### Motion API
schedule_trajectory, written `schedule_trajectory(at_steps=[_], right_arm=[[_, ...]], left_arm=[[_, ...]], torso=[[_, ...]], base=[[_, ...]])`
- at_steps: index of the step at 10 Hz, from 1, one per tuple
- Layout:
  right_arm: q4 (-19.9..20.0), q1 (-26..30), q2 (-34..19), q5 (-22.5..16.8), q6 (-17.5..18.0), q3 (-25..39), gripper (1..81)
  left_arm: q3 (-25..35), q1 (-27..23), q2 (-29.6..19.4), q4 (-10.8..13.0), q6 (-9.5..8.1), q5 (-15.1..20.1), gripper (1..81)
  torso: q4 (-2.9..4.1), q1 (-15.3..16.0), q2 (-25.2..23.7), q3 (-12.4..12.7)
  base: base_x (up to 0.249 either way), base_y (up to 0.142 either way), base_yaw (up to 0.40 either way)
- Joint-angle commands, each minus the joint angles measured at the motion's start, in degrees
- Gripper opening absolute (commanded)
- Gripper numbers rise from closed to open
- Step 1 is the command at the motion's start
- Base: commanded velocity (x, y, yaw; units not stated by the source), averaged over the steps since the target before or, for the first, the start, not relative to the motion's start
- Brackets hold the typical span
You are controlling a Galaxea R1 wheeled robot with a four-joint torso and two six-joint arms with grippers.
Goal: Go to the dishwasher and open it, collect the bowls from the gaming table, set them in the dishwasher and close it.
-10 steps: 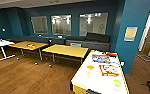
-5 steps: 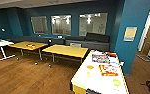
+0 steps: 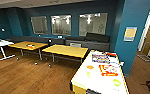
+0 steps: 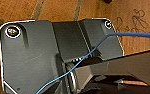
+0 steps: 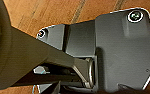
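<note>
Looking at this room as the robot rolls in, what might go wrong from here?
1. The gaming table stands close ahead, so the base might bump its yellow corner.
2. The small bowls lie among board game boxes, some near the edge; a nudge might push one onto the wooden floor.

We see the gaming table (image 3: 101, 75) cut off at the bottom edge; its bowls (image 3: 90, 67) blur into small coloured blobs.
</note>
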Motion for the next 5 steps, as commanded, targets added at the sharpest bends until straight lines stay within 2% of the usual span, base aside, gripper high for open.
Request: schedule_trajectory(at_steps=[1,5], right_arm=[[-0.6,2.5,0.2,-2.3,-0.2,0.5,81.1],[-0.6,2.4,0.3,-2.3,-0.2,0.6,81.1]], left_arm=[[0.6,-2.4,-0.1,0.4,0.17,2.5,81.1],[0.5,-2.5,-0.2,0.4,0.17,2.6,81.1]], torso=[[0.0,0.0,0.0,0.0],[0.0,0.0,0.0,0.0]], base=[[0.0,0.0,-0.256],[0.0,0.0,-0.354]])
